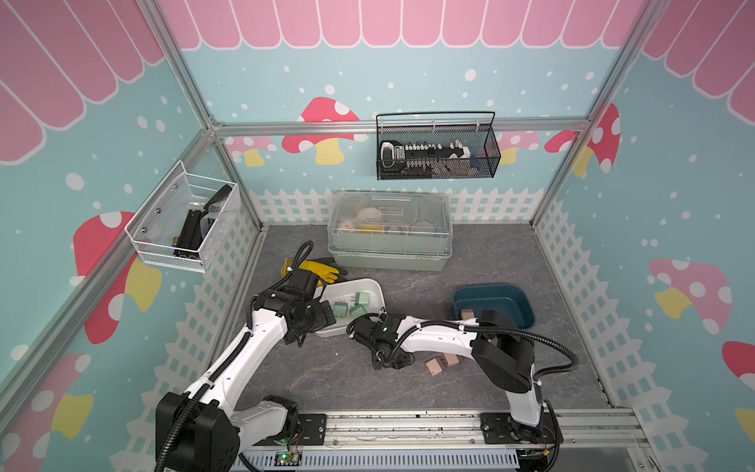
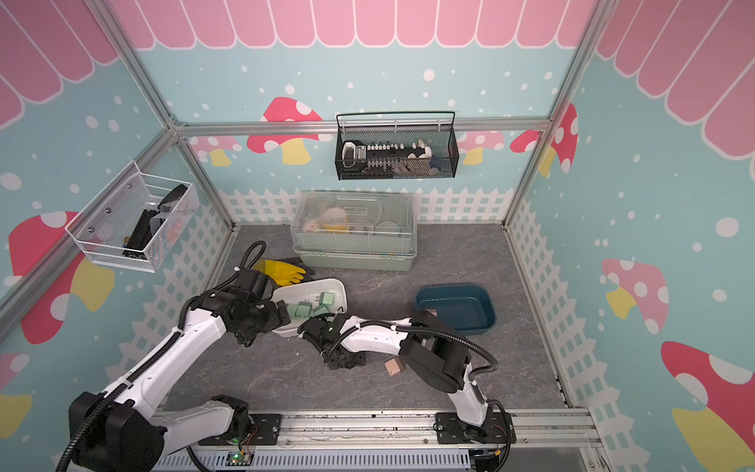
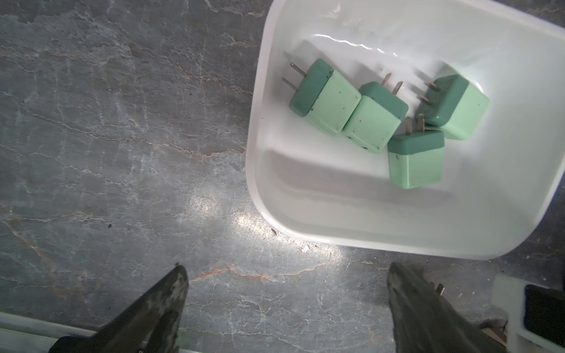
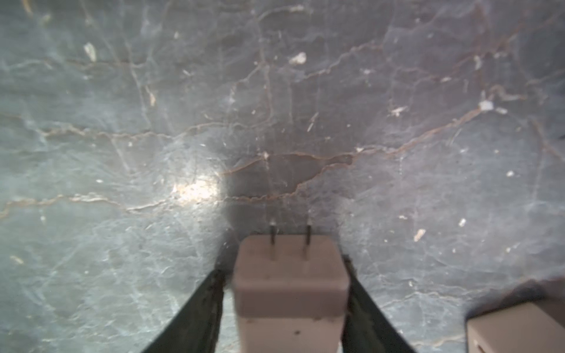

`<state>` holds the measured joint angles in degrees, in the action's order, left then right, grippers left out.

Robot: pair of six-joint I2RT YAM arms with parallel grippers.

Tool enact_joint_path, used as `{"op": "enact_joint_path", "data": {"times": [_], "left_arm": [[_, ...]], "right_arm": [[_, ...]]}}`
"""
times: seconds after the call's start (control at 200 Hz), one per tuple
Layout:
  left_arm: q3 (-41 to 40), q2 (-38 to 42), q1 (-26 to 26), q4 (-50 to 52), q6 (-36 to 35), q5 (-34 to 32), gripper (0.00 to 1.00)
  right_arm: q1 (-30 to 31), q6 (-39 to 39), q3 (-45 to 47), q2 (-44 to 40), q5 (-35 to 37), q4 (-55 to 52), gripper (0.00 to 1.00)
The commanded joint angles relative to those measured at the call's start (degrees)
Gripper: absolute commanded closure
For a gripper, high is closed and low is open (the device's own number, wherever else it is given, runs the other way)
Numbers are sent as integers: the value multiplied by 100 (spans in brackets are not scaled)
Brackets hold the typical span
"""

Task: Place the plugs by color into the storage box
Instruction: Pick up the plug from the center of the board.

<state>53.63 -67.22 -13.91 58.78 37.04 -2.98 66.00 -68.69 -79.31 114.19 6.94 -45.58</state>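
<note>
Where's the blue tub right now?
In both top views the blue tub sits right of the white tub, beyond the right arm, one pink plug inside.

At the rear of the grey marbled tabletop (image 1: 327, 367) we see a translucent lidded box (image 1: 388, 261) on a grey-green base, with a yellow glove (image 1: 320, 271) lying near its front left corner. We note a black mesh basket (image 1: 437, 173) hung on the back wall and a white mesh basket (image 1: 222, 220) on the left wall, both holding dark items.

White arms (image 1: 253, 347), black joints (image 1: 504, 361), ribbed cables (image 1: 566, 347)
</note>
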Motion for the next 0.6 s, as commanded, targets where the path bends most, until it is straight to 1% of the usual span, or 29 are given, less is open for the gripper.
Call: {"op": "enact_joint_path", "data": {"times": [0.0, 0.05, 0.155, 0.23, 0.245, 0.37, 0.505, 0.595], "left_arm": [[-78, 173, -12, -43, -56, -27, 2], [-97, 194, -15, -36, -49, -22, 1], [-112, 226, -15, -43, -22, -10, 2], [-90, 235, -15, -47, -13, -13, 1], [-83, 236, -15, -47, -12, -15, 1], [-38, 258, -15, -43, 11, -43, 1], [-4, 288, -12, -45, 57, -76, 2], [32, 297, 1, -42, 70, -109, 2]], "right_arm": [[2, -339, 245, -67, 33, 233, 60], [2, -329, 280, -152, 68, 243, 63], [1, -307, 352, -342, 170, 236, 66], [-7, -320, 410, -491, 243, 188, 66], [-10, -321, 423, -653, 261, 174, 66], [-107, -241, 480, -1186, 503, -131, 66], [-561, 125, 535, -1894, 789, -615, 66], [-1173, 795, 589, -2387, 881, -988, 64]]}}
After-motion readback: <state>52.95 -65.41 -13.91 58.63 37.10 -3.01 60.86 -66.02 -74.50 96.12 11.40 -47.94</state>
